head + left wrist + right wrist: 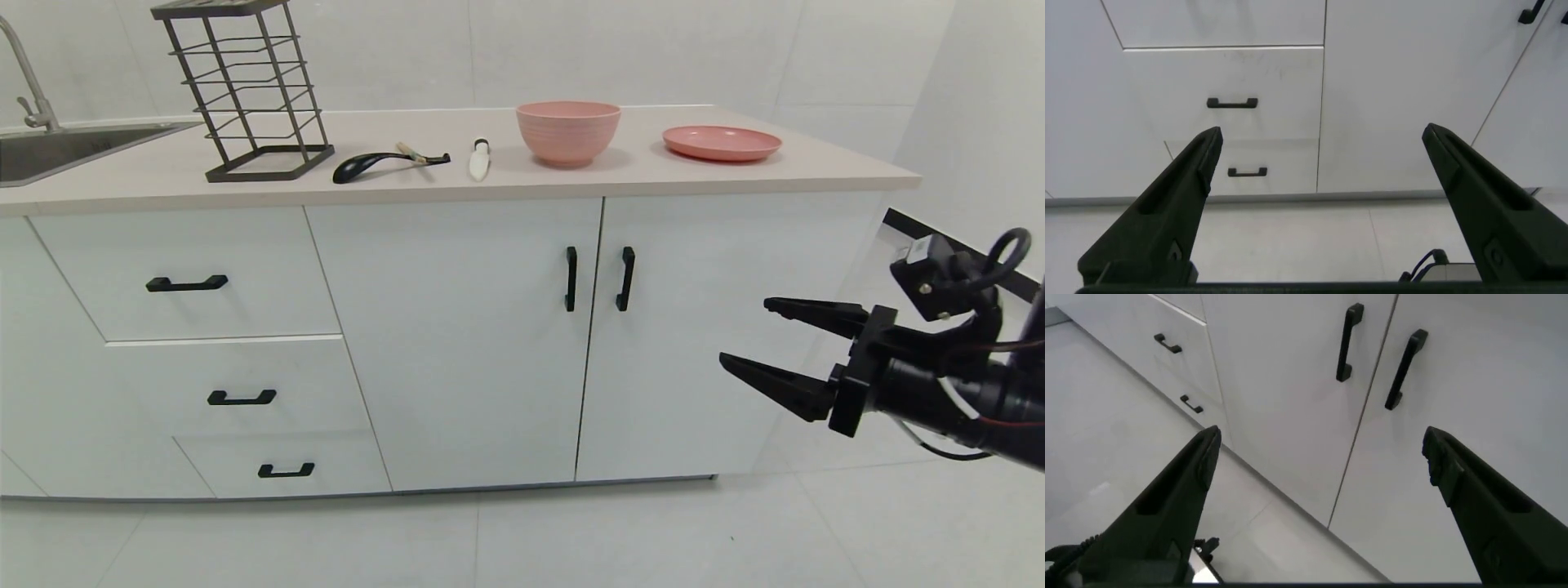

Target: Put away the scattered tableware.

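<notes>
My right claw (744, 331) hangs at the lower right of the head view, in front of the white cabinet (457, 343), below the level of its paired black door handles (571, 278). Its two black fingers are spread wide. My left claw (1320, 131) is spread just as wide and faces the drawer fronts (1225, 90) low above the floor.

The tableware sits along the counter (816, 167), across the upper part of the head view. A black spoon (359, 166) lies left of centre, just beside the base of the wire rack (245, 90). Its handle crosses a small wooden-handled piece (411, 152) — what that is I cannot tell. A white knife (479, 159) lies just right of the spoon's handle tip, apart from it. The pink bowl (567, 131) stands upright at upper centre. The pink plate (722, 142) lies flat to its right — near it, not touching. The sink (65, 147) is at the upper left edge.
</notes>
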Controlling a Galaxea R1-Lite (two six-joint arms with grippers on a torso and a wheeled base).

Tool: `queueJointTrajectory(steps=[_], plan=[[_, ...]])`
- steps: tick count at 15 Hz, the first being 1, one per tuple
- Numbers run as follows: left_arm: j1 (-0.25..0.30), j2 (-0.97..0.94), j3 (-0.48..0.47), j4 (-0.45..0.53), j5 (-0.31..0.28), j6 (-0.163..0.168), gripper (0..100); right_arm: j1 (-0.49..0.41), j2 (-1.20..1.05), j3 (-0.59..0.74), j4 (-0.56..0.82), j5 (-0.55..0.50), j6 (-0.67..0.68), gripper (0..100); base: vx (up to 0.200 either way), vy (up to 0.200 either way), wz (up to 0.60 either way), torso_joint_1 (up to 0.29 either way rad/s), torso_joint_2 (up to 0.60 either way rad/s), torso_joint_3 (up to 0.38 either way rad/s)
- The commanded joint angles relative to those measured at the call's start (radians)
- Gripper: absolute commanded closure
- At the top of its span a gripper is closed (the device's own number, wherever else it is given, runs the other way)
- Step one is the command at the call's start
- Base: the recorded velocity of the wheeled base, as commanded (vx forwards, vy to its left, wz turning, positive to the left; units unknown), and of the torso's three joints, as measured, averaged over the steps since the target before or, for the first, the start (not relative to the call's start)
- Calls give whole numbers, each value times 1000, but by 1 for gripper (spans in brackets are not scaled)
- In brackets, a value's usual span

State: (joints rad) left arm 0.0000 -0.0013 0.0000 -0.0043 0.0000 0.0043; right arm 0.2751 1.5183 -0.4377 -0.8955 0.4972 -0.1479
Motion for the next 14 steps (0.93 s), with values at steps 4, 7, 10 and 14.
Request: queueJointTrajectory(steps=[4,7,10,14], plan=[[0,1,0,0,-8,-3,0,7,171,-19,-103,18,-16,0,0,0,0,0,0,0],[0,1,0,0,-8,-6,0,27,293,-98,-129,23,-18,0,0,0,0,0,0,0],[2,1,0,-3,-8,-38,0,36,356,-158,-155,41,-19,0,0,0,0,0,0,0],[6,37,-227,-192,-43,-69,0,36,359,-162,-157,41,-19,0,0,0,0,0,0,0]])
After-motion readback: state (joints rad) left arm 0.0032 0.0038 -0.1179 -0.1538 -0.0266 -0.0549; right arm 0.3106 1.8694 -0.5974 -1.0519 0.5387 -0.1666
